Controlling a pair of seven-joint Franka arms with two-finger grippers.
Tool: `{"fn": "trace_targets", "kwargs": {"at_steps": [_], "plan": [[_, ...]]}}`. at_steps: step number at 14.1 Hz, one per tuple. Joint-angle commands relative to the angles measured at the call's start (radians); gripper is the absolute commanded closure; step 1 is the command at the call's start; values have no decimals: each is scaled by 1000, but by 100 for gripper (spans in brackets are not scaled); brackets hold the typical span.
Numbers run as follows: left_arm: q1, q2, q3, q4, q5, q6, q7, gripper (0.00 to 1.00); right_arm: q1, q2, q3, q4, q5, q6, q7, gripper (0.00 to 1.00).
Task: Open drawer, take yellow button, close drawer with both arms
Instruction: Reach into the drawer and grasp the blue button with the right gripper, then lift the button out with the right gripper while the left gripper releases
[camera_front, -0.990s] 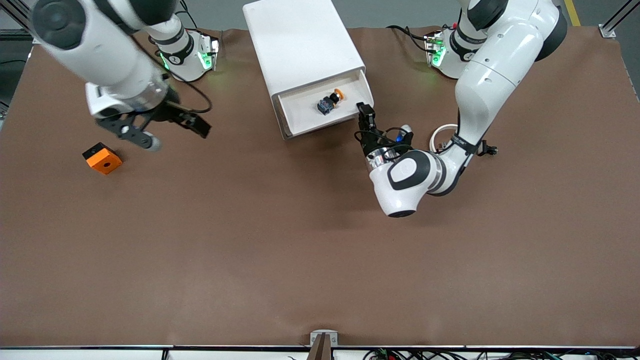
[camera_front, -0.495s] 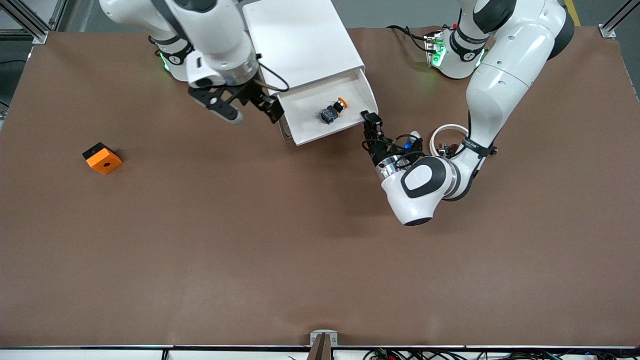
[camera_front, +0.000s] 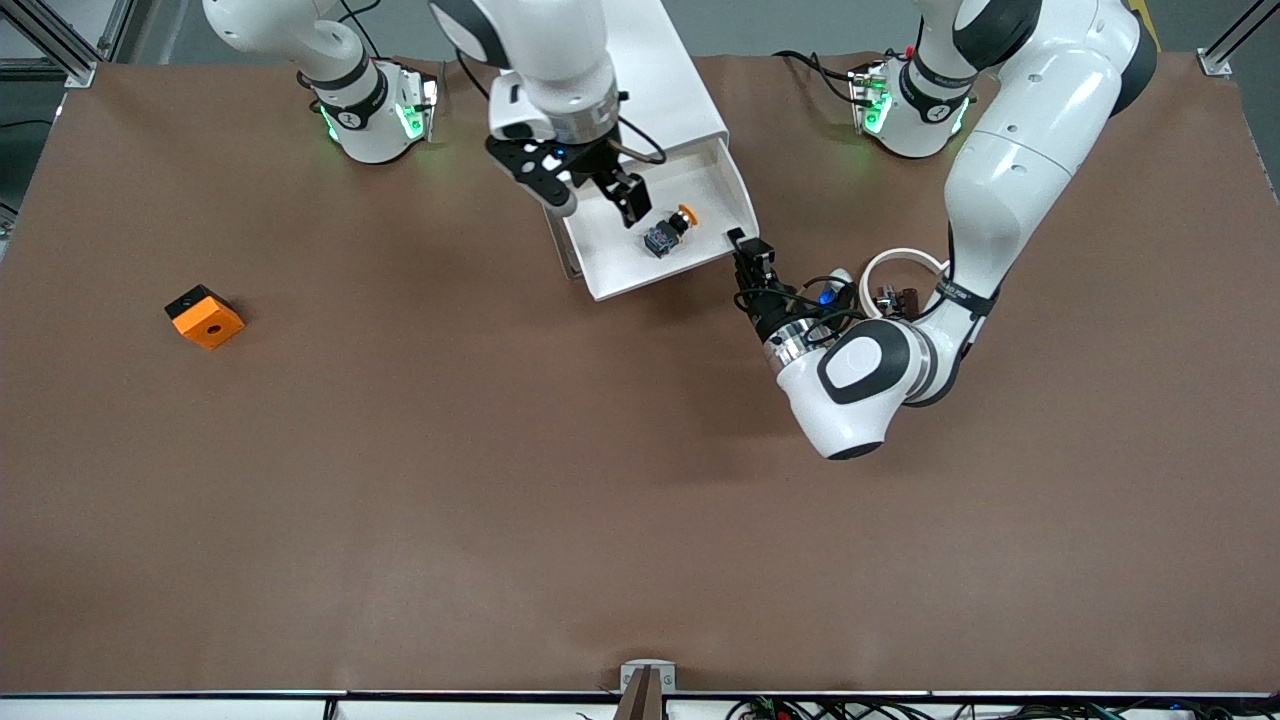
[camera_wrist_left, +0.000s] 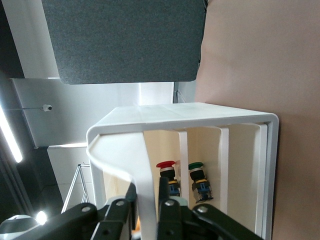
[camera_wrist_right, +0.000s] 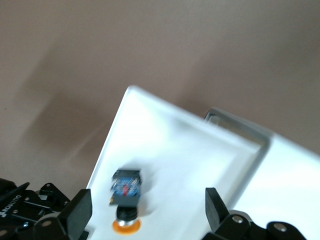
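Drawer (camera_front: 650, 235) pulled out of cabinet (camera_front: 610, 80), held open well above worktop (camera_front: 500, 480). Button (camera_front: 667, 231) lying on its side on drawer floor, orange cap toward cabinet, dark body toward drawer front.

Left tool (camera_front: 752, 262) pinching drawer front lip at the corner toward the left arm's end; in left wrist view, fingers (camera_wrist_left: 164, 200) pressed on either side of thin cream wall.

Right tool (camera_front: 595, 195) hovering over drawer, beside button on the right arm's end; fingers (camera_wrist_right: 75, 212) spread wide in right wrist view, button (camera_wrist_right: 126, 192) between them and below.

Step judged: taking the button. Recommended: right tool centred over button, fingers aligned across narrow dark body rather than round cap, lowered straight without scraping drawer walls. Left tool best kept pinched to hold drawer steady.

Drawer: smooth glossy plastic, shallow, thin-walled. Button: small, hard; rounded cap likely to slip. Worktop: matte brown. Orange block (camera_front: 204, 317) well apart from drawer, toward the right arm's end.
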Motion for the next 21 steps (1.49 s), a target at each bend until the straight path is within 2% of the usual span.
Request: {"fn": "trace_targets", "kwargs": {"at_steps": [1,2,4,5,12,13,17,20,21], "plan": [[-6,23,9,17,-11,-16,8,69,54,73,-14,39,-44,45,104,0],[-7,23,9,17,-11,-16,8,57,69,96,-14,43,-57,63,130,0],[-8,24,9,17,-13,-16,8,10,88,139,-14,68,-100,68,173,0],[-8,23,9,17,-20,-16,8,0,89,164,-14,83,-108,66,187,0],[12,12,4,20,-46,-18,13,0,80,213,-16,108,-130,65,189,0],[22,9,-1,20,-42,-22,14,0,80,213,-16,108,-127,65,189,3],[34,4,-7,41,-40,-55,20,0,89,215,-14,108,-113,65,187,61],[39,-9,-18,59,-30,-97,54,0,102,221,-13,108,-111,66,184,66],[39,-14,-21,69,-5,-113,75,0,103,225,-13,108,-111,66,178,82]]}}
